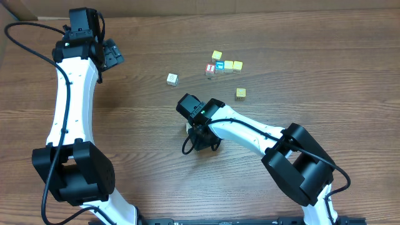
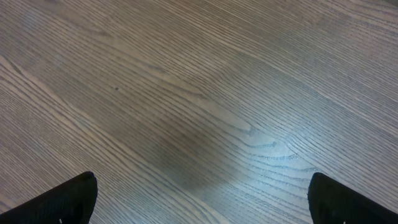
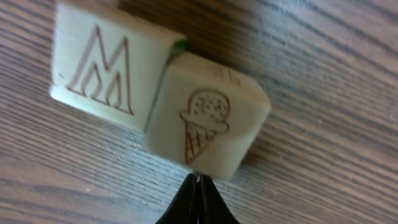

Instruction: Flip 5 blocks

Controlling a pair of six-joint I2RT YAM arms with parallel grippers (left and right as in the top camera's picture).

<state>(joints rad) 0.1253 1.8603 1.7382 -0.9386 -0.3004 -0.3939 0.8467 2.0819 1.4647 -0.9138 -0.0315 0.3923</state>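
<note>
Two cream blocks lie side by side on the wood in the right wrist view: one engraved with an M (image 3: 102,68) and one with an ice-cream cone (image 3: 208,115), touching along their sides. My right gripper (image 3: 198,182) is shut, its tip against the near edge of the ice-cream block. From overhead this gripper (image 1: 192,128) hides most of that pair. Other blocks lie farther back: a cream one (image 1: 172,79), a yellow one (image 1: 240,93), another yellow one (image 1: 217,55) and a blue-faced one (image 1: 219,66). My left gripper (image 1: 112,56) (image 2: 202,190) hangs open over bare wood.
A red-faced cube (image 1: 210,69) sits at the left end of the back row, with two pale yellow cubes (image 1: 233,65) at its right end. The right arm's black cable (image 1: 200,147) loops over the table just in front of the gripper.
</note>
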